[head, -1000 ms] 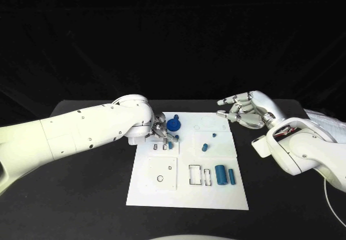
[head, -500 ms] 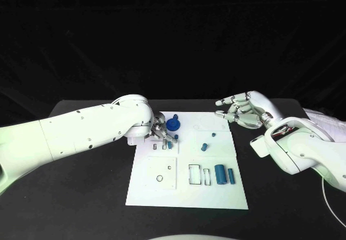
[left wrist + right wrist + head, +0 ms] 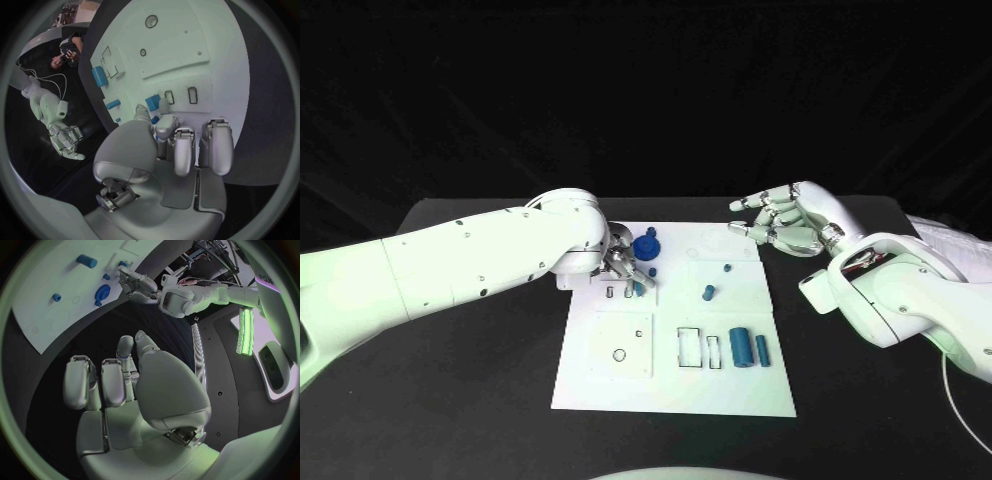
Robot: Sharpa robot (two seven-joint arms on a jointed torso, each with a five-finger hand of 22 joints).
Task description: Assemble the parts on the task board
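The white task board (image 3: 733,390) lies mid-table. My left hand (image 3: 625,265) hovers low over the board's far left slots, where thumb and a finger pinch a small blue part (image 3: 152,102) just above two narrow slots (image 3: 181,96). My right hand (image 3: 783,222) floats above the board's far right corner, fingers loosely bent and apart, holding nothing. A blue round knob (image 3: 646,245) stands beside the left hand. Two small blue pieces (image 3: 708,293) lie in the middle, and two blue cylinders (image 3: 741,347) lie near the right edge.
Outlined recesses (image 3: 689,347) and a round hole (image 3: 619,355) mark the board's near half. The black table (image 3: 459,380) surrounds the board. My left forearm (image 3: 459,265) crosses the table's left side.
My right hand has drifted slightly left and away from me. The left hand stays at the slots with the small blue part.
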